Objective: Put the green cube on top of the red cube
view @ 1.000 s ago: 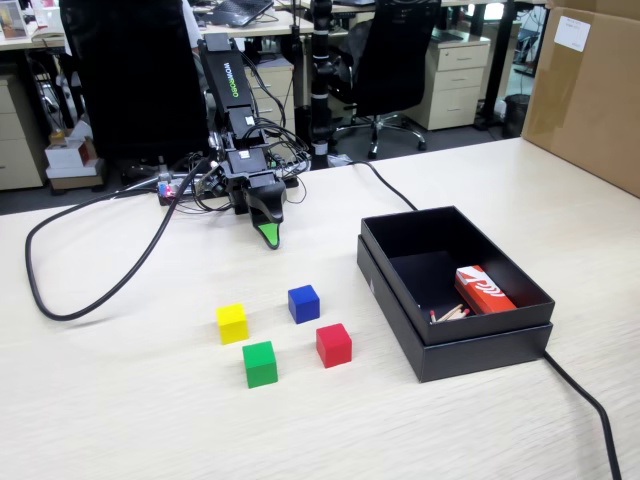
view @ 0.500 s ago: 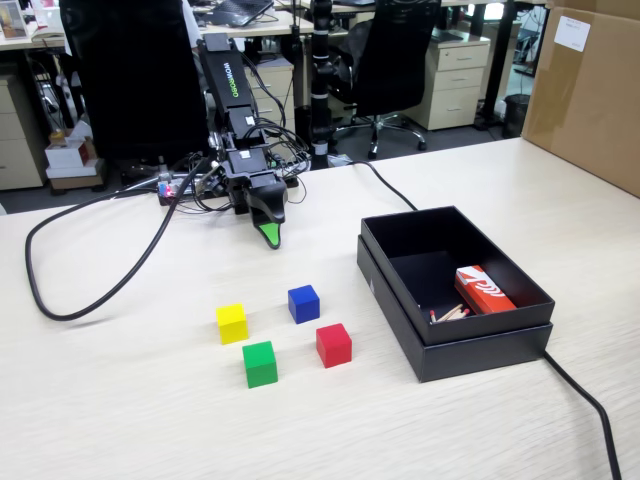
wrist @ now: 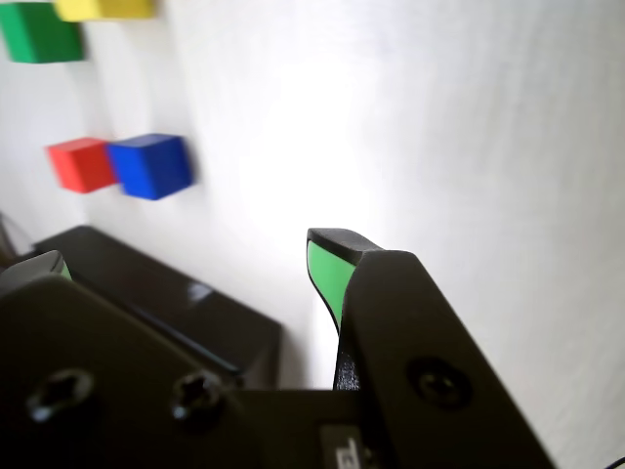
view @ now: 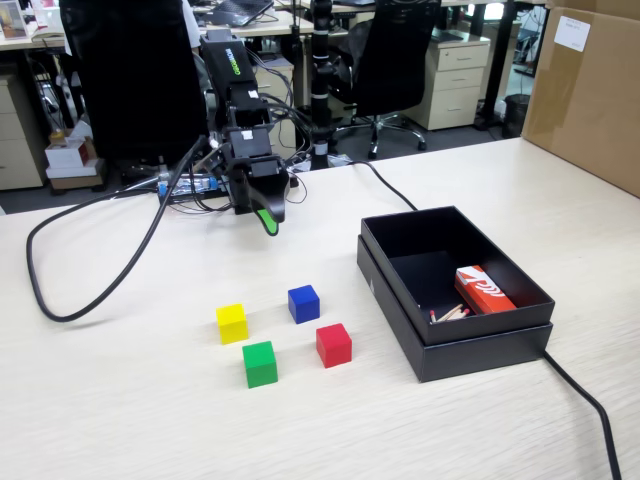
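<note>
Pincer (view: 265,222) hangs above the far part of the worktop (view: 150,420), green tip pointing down, well apart from all the cubes and holding nothing. In the wrist view the pincer (wrist: 186,262) has its two tips clearly spread, a wide gap between them with the black box showing across much of it.

Green cube (view: 260,363) sits on the worktop at the near side of the cube group, nearest the camera in the fixed view. Red cube (view: 334,344) is just to its right, apart, not touching. Blue cube (view: 304,303) lies farther back, between the red cube and the pincer. Yellow cube (view: 232,323) is left of the blue one, just beyond the green cube.

Wrist view: green cube (wrist: 37,31) and yellow cube (wrist: 103,8) at the top left edge, red cube (wrist: 80,163) beside the blue cube (wrist: 148,165).

Black box (view: 400,300) stands open to the right of the cubes, with a red and white packet (view: 484,291) inside. A black cable (view: 90,290) loops over the left of the worktop.
</note>
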